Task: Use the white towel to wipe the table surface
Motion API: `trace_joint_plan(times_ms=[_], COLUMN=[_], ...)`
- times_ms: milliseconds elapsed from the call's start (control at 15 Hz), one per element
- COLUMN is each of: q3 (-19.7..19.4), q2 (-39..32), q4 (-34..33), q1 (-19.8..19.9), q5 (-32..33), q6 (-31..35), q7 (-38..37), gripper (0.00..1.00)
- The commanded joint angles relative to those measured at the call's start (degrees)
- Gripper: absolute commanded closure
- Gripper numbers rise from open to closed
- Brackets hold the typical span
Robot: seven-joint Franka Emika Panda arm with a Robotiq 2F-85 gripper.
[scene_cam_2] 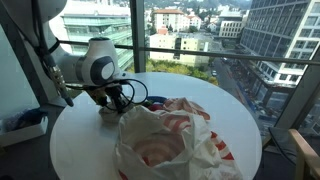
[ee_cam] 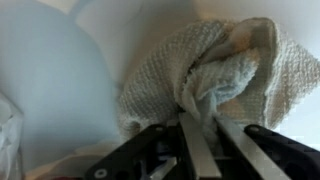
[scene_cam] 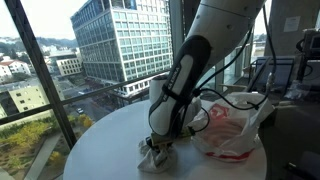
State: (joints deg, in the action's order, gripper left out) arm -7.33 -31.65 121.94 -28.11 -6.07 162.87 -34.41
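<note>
The white towel lies crumpled on the round white table. In the wrist view a fold of it is pinched between my gripper's two fingers. In both exterior views the gripper is down at the table surface, pressing on the towel. Only part of the towel is hidden under the gripper in the exterior views.
A large white and red plastic bag lies on the table right beside the gripper. Dark cables loop in the air beside it. Tall windows surround the table. The table edge is near.
</note>
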Motion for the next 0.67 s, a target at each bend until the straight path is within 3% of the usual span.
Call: trace_joint_plan(times_ms=[0, 200, 400, 467, 533, 600], q3=[1.29, 2.09, 5.38, 7.39, 5.26, 6.29], q2=[2.17, 1.80, 2.10, 3.19, 1.44, 1.74], q4=[0.91, 1.02, 0.21, 0.61, -0.31, -0.30], q1=[2.77, 4.50, 8.07, 9.68, 8.00, 8.95], q5=[0.31, 0.99, -1.74, -3.13, -0.19, -0.87], q6=[-4.33, -9.14, -13.09, -15.37, -11.89, -13.29], q7=[-1.14, -1.62, -0.08, 1.36, -0.80, -0.50], gripper=[0.94, 0.96, 0.95, 0.60, 0.84, 0.79])
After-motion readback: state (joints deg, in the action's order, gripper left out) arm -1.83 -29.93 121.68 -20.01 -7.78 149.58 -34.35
